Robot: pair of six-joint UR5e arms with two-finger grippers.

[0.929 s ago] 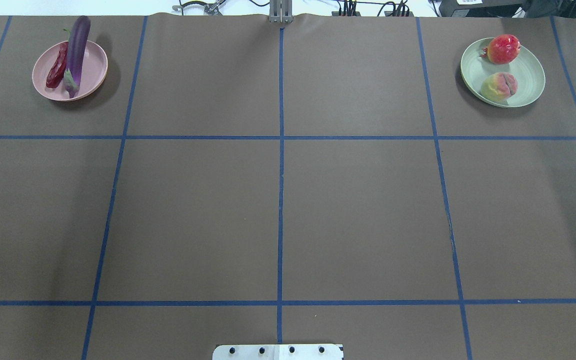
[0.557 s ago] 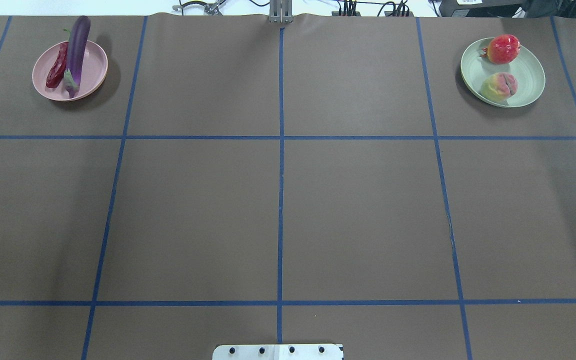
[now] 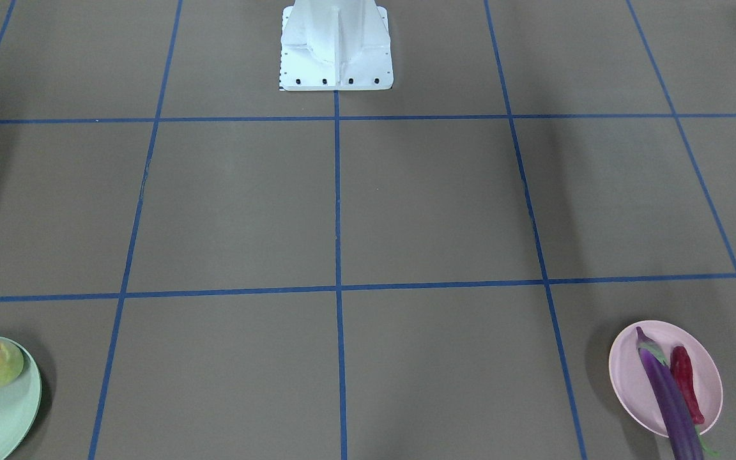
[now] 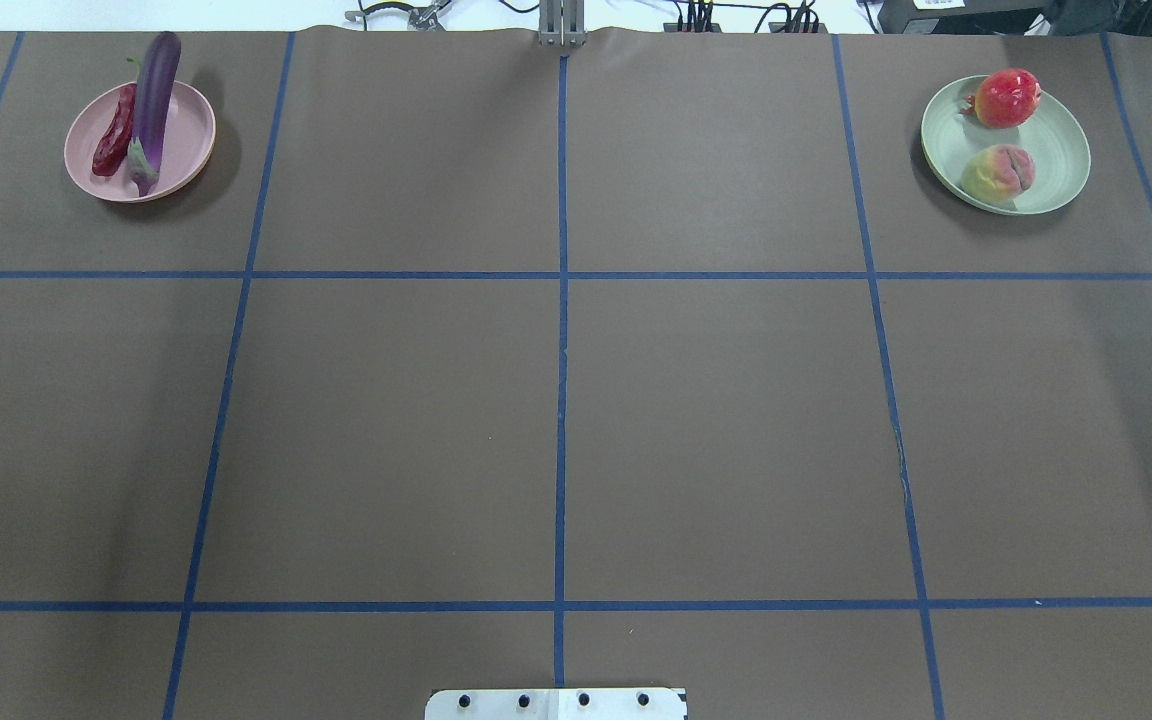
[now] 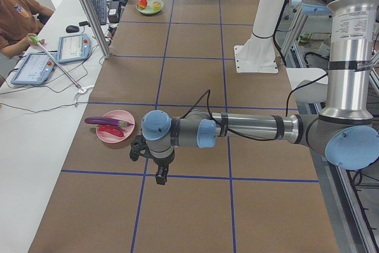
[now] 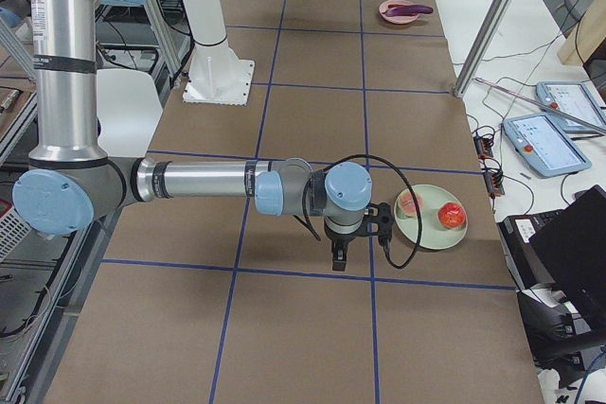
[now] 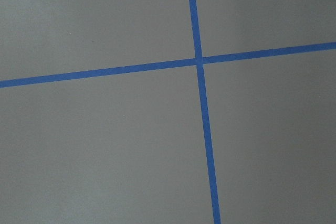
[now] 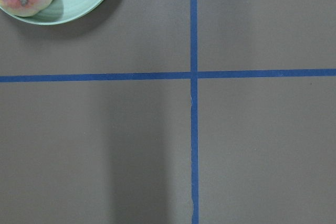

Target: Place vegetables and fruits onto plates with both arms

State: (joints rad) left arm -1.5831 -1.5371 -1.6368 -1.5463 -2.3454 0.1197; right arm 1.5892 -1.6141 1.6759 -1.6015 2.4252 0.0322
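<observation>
Pink plate [image 4: 190,132], vegetables [image 4: 154,100] aboard, near my left gripper [image 5: 159,176]. Green plate [image 4: 1058,148], fruits [image 4: 999,173] aboard, near my right gripper [image 6: 338,262]. Finger gap: wide open on both. Placing apparently done; next, probably retract.

Overhead camera looks forward from behind my base [image 4: 556,703]; front camera faces it; end cameras flank it; my wrist cameras look down, close. All exterior views share the pink plate [image 4: 191,135].

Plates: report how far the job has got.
Done: eggplant and chili lie on the pink plate, peach and pomegranate on the green plate. In hand: nothing seen; left gripper and right gripper hang apart from the plates, both open. Left: apparently nothing, all four are plated.
</observation>
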